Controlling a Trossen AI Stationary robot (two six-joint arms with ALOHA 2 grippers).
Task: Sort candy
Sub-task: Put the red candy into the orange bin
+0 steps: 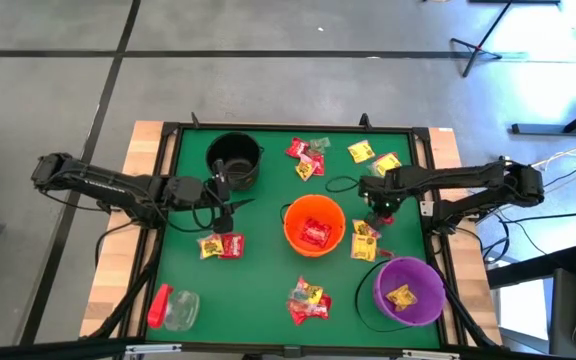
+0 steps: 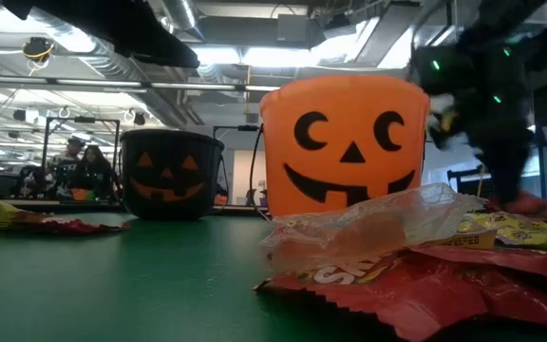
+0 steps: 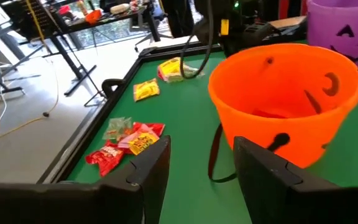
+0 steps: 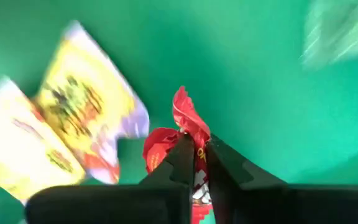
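Candy packets lie scattered on the green counter (image 1: 268,300); some sit in the orange bucket (image 1: 314,226) and purple bucket (image 1: 409,290). Right end effector (image 4: 194,155), between those buckets, pinches a red candy packet (image 4: 188,121). Left end effector (image 1: 230,205), near the black bucket (image 1: 234,160), stands open and empty.

In the right wrist view we see the yellow packet (image 4: 82,118) smeared by blur, its print unreadable, and the red packet (image 4: 185,146) partly hidden behind the dark fingers (image 4: 179,163). In the low view the right arm (image 2: 487,104) is a dark blur, perhaps over a red packet.
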